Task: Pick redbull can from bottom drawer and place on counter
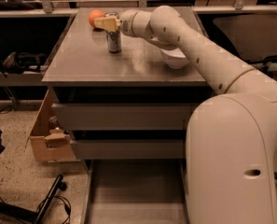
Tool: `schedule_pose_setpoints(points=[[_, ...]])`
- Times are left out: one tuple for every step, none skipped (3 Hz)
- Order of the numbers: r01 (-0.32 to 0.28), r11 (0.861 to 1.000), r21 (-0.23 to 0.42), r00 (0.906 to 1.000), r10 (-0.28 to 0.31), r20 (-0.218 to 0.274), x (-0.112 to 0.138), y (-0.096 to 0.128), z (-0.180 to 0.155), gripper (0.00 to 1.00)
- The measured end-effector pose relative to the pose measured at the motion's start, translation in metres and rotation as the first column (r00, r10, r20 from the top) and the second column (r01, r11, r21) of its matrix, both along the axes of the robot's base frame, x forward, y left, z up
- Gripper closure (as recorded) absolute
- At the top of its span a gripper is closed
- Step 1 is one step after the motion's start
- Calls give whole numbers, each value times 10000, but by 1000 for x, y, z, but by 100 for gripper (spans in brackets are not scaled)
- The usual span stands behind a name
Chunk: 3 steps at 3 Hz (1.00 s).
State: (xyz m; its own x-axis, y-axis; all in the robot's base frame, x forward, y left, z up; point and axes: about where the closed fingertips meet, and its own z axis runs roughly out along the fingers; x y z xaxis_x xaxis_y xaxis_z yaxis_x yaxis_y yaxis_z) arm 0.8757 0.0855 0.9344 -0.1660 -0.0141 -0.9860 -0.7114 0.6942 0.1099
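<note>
The gripper (107, 23) hangs over the far left of the counter (82, 64), with the redbull can (114, 42) at 6 o'clock from it, right under it. The can stands upright on the counter, long axis vertical, with a dark body that has a dull shine. Whether the gripper has hold of the can, I cannot tell. An orange (95, 17) lies at 10 o'clock from the can and a white bowl (175, 59) at 4 o'clock. The bottom drawer (133, 195) is pulled out at 6 o'clock. The placing looks nearly done, so the coming move should be a straight rise.
</note>
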Motion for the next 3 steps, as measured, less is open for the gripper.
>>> schedule_pose_setpoints(points=[[0,10000,0,10000,0,0,0,0,0,0],[-1,10000,0,10000,1,0,0,0,0,0],[-421,9984,-382,9991,420,-20,-2,-4,8,0]])
